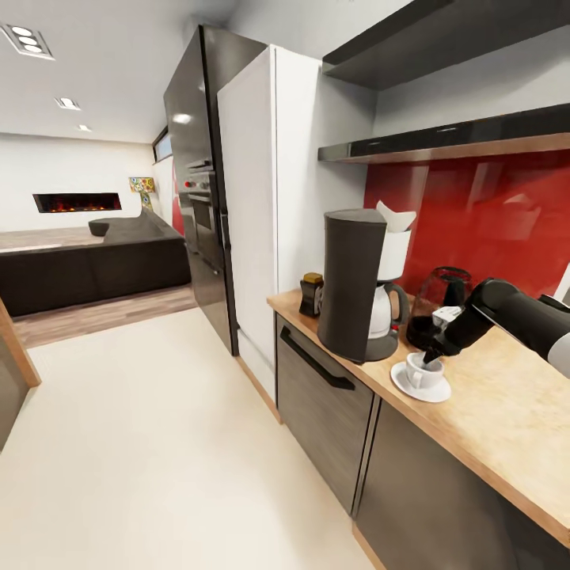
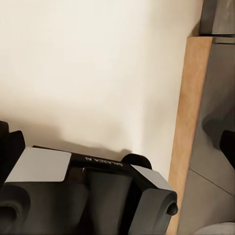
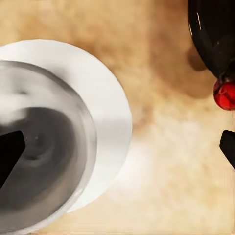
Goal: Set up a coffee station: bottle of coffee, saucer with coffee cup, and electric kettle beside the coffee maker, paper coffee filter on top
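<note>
The dark coffee maker (image 1: pixel 352 281) stands on the wooden countertop (image 1: pixel 507 412) with a white paper filter (image 1: pixel 394 215) on top. A small bottle of coffee (image 1: pixel 311 294) sits just to its left, and the dark glass electric kettle (image 1: pixel 443 294) (image 3: pixel 215 34) stands behind it on the right. In front, the white cup (image 1: pixel 423 370) (image 3: pixel 44 147) rests on the white saucer (image 1: pixel 419 389) (image 3: pixel 110 117). My right gripper (image 1: pixel 433 356) (image 3: pixel 117 147) hangs open right over the cup, one fingertip (image 3: pixel 10 152) inside the cup and the other beyond the saucer. My left gripper (image 2: pixel 117 147) is open, low over the floor.
Under the counter run dark cabinet fronts with a handle (image 1: pixel 317 360). A white tall cabinet (image 1: pixel 261 198) and a black oven column (image 1: pixel 198 174) stand left of the counter. Dark shelves (image 1: pixel 451 138) hang over the red backsplash. Pale floor (image 1: pixel 142 443) stretches toward a sofa (image 1: pixel 95 265).
</note>
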You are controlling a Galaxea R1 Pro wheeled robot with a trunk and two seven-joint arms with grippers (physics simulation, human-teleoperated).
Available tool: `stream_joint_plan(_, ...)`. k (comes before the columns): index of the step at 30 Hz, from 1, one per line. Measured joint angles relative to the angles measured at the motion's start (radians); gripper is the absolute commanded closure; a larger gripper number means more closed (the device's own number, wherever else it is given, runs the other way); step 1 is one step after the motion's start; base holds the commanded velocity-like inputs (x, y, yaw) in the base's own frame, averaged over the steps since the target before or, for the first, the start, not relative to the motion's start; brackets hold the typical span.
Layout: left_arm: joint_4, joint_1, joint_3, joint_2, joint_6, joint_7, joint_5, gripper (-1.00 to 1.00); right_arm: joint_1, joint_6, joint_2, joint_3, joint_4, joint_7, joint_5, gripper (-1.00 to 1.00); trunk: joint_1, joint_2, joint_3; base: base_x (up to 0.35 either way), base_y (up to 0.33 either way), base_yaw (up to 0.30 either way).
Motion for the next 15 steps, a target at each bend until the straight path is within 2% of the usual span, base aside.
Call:
stream_joint_plan(8, 0.000, 0.000, 0.001, 0.000, 0.000, 0.000, 0.000, -1.00, 0.000, 0.003, -0.004, -0.012, -0.003, 0.011, -0.002, -1.00, -0.031, 0.056, 0.025, 0.000, 0.000, 0.000)
stream_joint_plan(13, 0.000, 0.000, 0.001, 0.000, 0.000, 0.000, 0.000, -1.00, -0.001, 0.004, -0.010, -0.019, -0.031, 0.048, -0.006, -1.00, -0.050, 0.091, 0.041, 0.000, 0.000, 0.000)
stream_joint_plan(14, 0.000, 0.000, 0.001, 0.000, 0.000, 0.000, 0.000, -1.00, -0.001, 0.007, -0.014, -0.109, -0.082, 0.100, -0.011, -1.00, -0.054, 0.098, 0.044, 0.000, 0.000, 0.000)
stream_joint_plan(15, 0.000, 0.000, 0.001, 0.000, 0.000, 0.000, 0.000, -1.00, -0.002, 0.006, -0.015, -0.139, -0.095, 0.108, -0.008, -1.00, -0.058, 0.105, 0.047, 0.000, 0.000, 0.000)
